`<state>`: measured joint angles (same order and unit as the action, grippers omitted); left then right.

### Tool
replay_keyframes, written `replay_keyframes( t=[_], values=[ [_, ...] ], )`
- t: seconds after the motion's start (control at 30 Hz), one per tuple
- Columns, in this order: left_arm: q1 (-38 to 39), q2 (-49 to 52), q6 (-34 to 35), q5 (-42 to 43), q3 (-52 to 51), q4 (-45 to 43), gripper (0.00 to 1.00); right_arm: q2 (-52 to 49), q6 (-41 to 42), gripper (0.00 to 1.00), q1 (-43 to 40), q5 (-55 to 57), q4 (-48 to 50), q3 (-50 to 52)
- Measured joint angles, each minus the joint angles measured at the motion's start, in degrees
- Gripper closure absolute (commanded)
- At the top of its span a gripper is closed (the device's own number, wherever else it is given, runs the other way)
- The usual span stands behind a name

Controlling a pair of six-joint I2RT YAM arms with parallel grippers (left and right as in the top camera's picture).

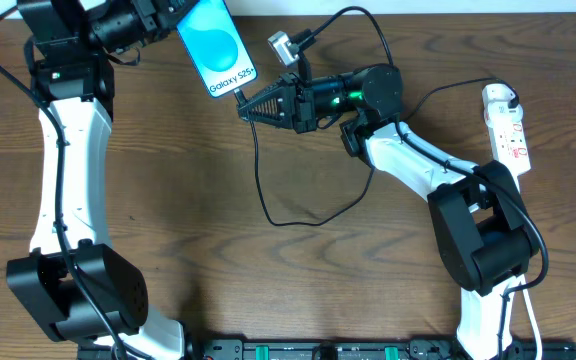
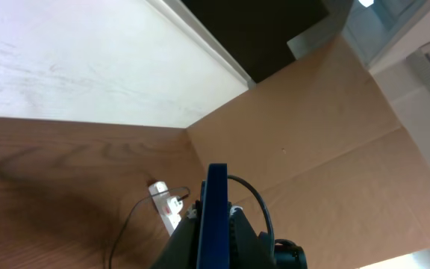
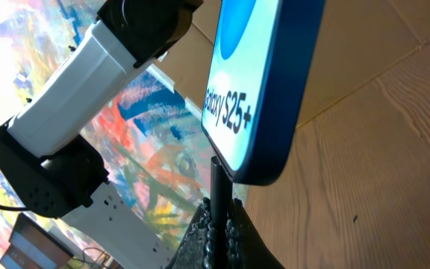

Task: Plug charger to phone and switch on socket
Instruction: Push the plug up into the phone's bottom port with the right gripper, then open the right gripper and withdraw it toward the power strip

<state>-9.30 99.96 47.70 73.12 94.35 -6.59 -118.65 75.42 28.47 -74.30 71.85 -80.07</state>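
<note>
**Brown wood surface [image 1: 268, 300], phone [image 1: 216, 45] up in the air, plug tip [image 3: 219, 178] at its bottom edge**

Behind the phone, a tan cardboard wall [image 2: 327, 134] and a pale wall above that.

Left pincer [image 1: 175, 18] clenched on the top end of the phone, holding it up off the surface. Blue screen turned up, a bit tilted. A darker blue shape in the middle of the screen. White strip with the words "Galaxy S25+" near the phone's bottom edge.

Right pincer [image 1: 244, 107] just under the phone's bottom edge, clenched tight on the charger [image 1: 259, 170], right by its small black plug tip. Plug tip sticking out past the fingers [image 3: 234, 224] and pointing straight at the phone's bottom edge. Touching that edge in the right wrist view. Cannot tell if pushed all the way in.

Rest of the charger, long and thin and black, dropping away from the phone's bottom edge. Then a wide loop of it lying flat on the surface, below the phone in the overhead view.

Socket [image 1: 508, 135] well apart from the phone, way over past the right arm. Long and white with red marks, lying flat on the surface. A white plug [image 1: 499, 97] at one end of it. Too small to tell how its switches are set.
</note>
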Motion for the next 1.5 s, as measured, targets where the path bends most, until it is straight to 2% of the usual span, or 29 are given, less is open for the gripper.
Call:
replay_keyframes(
  t=[0.27,0.73,1.37,1.4,1.43,1.5],
  values=[
    [0.0,0.0,-2.5,-1.1,0.0,3.0,0.93,0.0,0.0,0.99,0.1,0.5,0.0,0.3],
    [2.3,0.0,-3.5,-5.3,0.0,2.9,0.93,0.0,0.0,0.99,1.1,4.1,-0.2,0.4],
    [2.3,0.0,-4.7,-6.4,0.0,0.1,0.93,0.0,0.0,0.99,1.2,8.2,-3.5,0.7],
    [2.3,0.0,-4.7,-6.4,0.0,0.1,0.92,0.0,0.0,0.94,1.2,8.2,-3.5,0.7],
    [2.3,0.0,-4.7,-6.4,0.0,0.1,0.93,0.0,0.0,0.82,1.2,8.2,-3.5,0.7],
    [2.3,0.0,-4.7,-5.9,0.0,0.3,0.93,0.0,0.0,0.32,1.2,10.3,-3.4,0.7]
  ],
)
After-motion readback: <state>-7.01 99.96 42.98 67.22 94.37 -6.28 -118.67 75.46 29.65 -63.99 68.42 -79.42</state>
